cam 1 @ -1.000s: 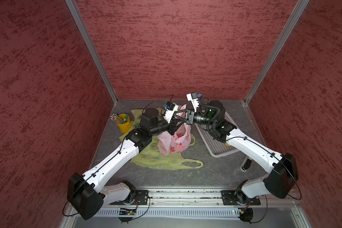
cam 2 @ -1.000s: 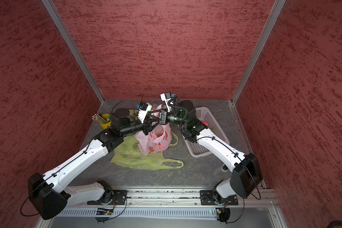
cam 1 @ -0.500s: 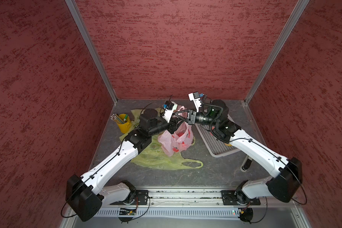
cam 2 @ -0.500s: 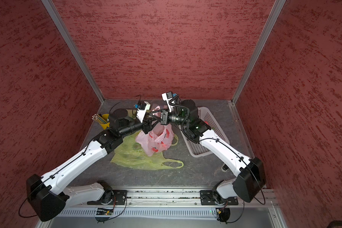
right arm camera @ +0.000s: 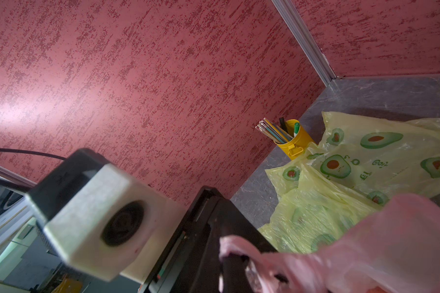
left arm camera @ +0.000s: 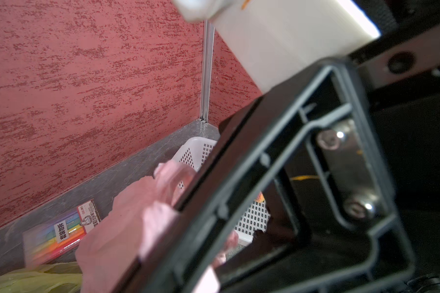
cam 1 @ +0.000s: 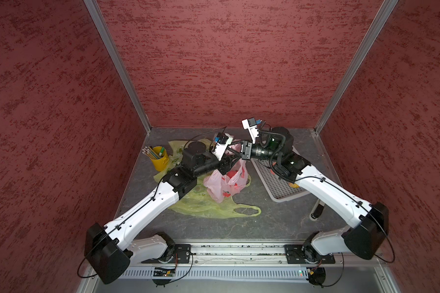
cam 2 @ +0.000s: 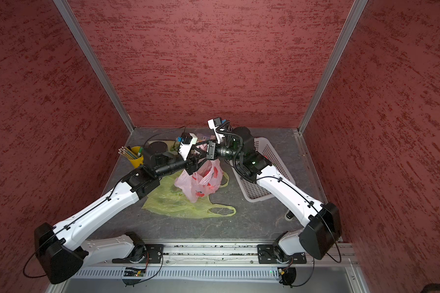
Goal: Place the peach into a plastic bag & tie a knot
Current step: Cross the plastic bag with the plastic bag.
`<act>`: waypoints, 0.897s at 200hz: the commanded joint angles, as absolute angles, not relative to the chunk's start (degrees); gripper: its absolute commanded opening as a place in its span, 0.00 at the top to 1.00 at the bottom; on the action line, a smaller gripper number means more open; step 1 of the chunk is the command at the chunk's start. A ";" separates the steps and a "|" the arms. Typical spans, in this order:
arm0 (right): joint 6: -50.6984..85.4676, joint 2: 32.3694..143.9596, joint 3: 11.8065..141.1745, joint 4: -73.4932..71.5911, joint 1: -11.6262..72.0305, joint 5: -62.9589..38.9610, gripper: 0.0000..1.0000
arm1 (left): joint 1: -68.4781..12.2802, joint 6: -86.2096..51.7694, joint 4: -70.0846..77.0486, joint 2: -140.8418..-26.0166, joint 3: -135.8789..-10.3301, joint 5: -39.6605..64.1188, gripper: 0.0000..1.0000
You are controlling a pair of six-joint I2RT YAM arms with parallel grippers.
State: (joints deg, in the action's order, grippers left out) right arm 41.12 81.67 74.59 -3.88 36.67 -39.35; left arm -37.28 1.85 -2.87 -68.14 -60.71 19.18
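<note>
You've got the right gripper (cam 1: pixel 237 152) pinching the pink bag (cam 1: pixel 217 186) by its top; left gripper (cam 1: pixel 233 161) fingers, can't tell. Red round peach (cam 1: pixel 231 175) lies inside, below both. On the marker box (left arm camera: pixel 59 233): Chinese lettering, blurred.

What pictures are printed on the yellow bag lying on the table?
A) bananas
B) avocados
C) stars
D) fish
B: in the right wrist view, the yellow bag is printed with green avocado halves that have brown pits.
</note>
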 commanded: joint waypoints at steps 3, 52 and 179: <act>41.18 82.53 76.19 -2.25 36.76 -38.41 1.00 | -37.93 2.82 0.76 -67.59 -61.35 19.87 0.54; 43.63 82.79 75.59 -4.33 36.48 -40.79 1.00 | -36.97 0.24 8.64 -65.83 -57.65 14.24 0.54; 43.01 80.62 74.44 -1.87 36.34 -40.57 1.00 | -38.14 1.14 13.34 -65.09 -55.77 13.59 0.72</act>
State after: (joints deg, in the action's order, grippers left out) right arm 42.85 81.52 74.63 -4.69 36.25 -39.83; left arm -37.69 0.78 7.38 -67.00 -56.01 14.63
